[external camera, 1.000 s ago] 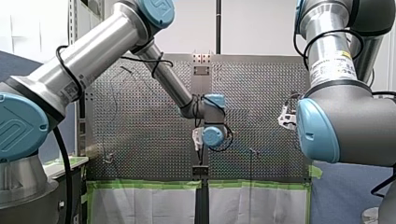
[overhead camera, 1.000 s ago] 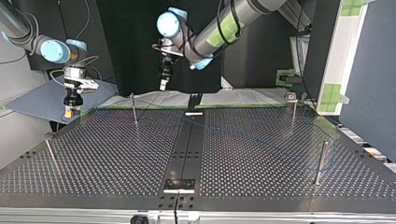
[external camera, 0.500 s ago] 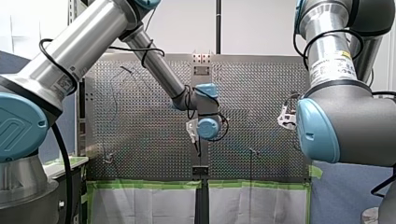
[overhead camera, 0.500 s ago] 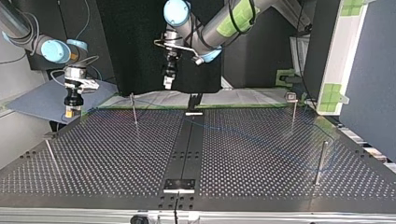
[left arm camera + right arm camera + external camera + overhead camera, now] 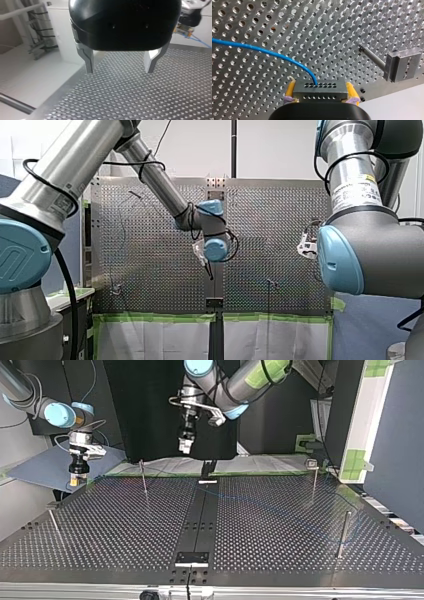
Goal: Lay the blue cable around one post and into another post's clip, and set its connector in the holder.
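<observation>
My right gripper (image 5: 320,94) is shut on a grey connector block (image 5: 320,86), its yellow pads (image 5: 290,90) on either side of it. The blue cable (image 5: 262,50) leaves the block's top and curves away over the perforated table. In the top view this gripper (image 5: 75,479) hangs over the table's far left corner, and the cable (image 5: 260,505) trails faintly across to the post (image 5: 343,532) at the right. My left gripper (image 5: 119,68) is open with nothing between its metal fingers (image 5: 88,61). It hovers high above the far middle (image 5: 185,448), clear of the cable.
Thin posts stand at the far left (image 5: 144,477), far right (image 5: 314,480) and near left (image 5: 55,525). A post carrying a grey clip block (image 5: 402,65) stands beside my right gripper. A dark centre strip has brackets at its far (image 5: 207,480) and near (image 5: 191,558) ends.
My left arm has lifted its open gripper higher and shifted it slightly toward the top view's right. My right arm and the connector have stayed put.
</observation>
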### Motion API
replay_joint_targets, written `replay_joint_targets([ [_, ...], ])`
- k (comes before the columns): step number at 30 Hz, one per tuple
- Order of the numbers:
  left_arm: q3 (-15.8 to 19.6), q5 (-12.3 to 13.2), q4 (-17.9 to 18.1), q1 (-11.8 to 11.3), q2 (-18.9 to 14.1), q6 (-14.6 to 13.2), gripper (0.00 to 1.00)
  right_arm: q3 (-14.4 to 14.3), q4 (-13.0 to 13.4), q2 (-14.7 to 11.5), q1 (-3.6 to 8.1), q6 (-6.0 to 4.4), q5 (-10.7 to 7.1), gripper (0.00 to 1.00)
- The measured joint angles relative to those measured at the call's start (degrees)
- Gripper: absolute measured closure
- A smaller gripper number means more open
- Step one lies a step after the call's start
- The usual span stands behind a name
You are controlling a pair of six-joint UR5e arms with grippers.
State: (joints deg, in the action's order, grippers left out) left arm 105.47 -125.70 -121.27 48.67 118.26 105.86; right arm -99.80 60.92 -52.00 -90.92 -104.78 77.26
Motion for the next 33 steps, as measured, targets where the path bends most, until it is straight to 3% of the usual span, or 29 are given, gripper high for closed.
replay_joint_targets([
  [10,4.95,-1.23,3.54,-0.38,-4.94,-0.70,0.00,-0.01,0.05,0.00,0.00,-0.15,-0.03,1.00],
  [19,9.42,-0.86,2.74,-2.42,-9.04,-1.75,0.00,-0.01,0.10,0.00,-0.21,-0.65,-0.13,1.00],
  [33,16.84,4.23,-0.39,-8.98,-9.39,-4.14,0.00,-0.01,0.31,0.03,-0.34,-1.58,-0.16,1.00],
])
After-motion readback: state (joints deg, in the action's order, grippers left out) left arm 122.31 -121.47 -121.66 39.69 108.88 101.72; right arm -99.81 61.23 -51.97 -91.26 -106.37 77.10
